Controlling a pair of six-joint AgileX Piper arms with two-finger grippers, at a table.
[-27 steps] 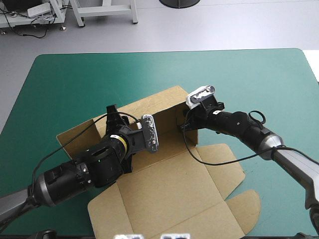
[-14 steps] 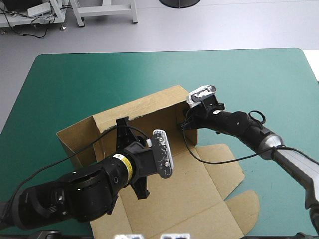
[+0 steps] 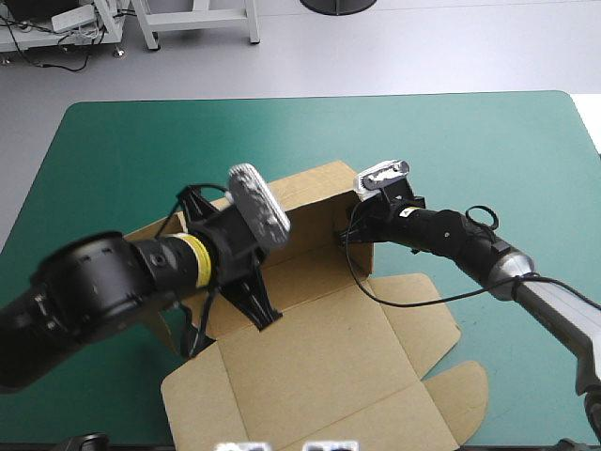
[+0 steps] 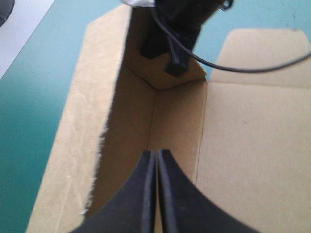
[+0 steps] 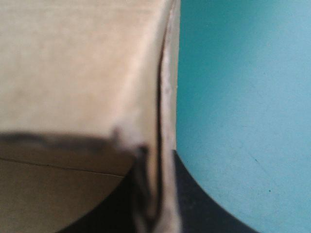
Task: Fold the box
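Observation:
The brown box [image 3: 319, 357] lies mid-table, its far wall [image 3: 300, 193] raised and its lid panel flat toward the near edge. My right gripper [image 3: 347, 237] is shut on the top edge of the box's right-hand wall [image 5: 73, 73]; the board stands between its fingers [image 5: 158, 165]. My left gripper [image 3: 265, 315] hangs over the box's floor near the far wall, fingers shut in one arch [image 4: 156, 154] with nothing between them. Ahead of it the left wrist view shows the box's floor and wall [image 4: 131, 126] and, at the far end, the right gripper [image 4: 170, 46]. The left arm hides the box's left wall.
The teal-green cover [image 3: 470, 141] runs wide beyond the box toward the far and right edges. The lid's flaps [image 3: 455, 390] reach close to the table's near edge. The left arm's bulk stands raised over the left part of the box.
The left gripper's fingers have gone from apart to shut. The left arm has lifted and its gripper has turned. The right gripper keeps its hold on the right wall.

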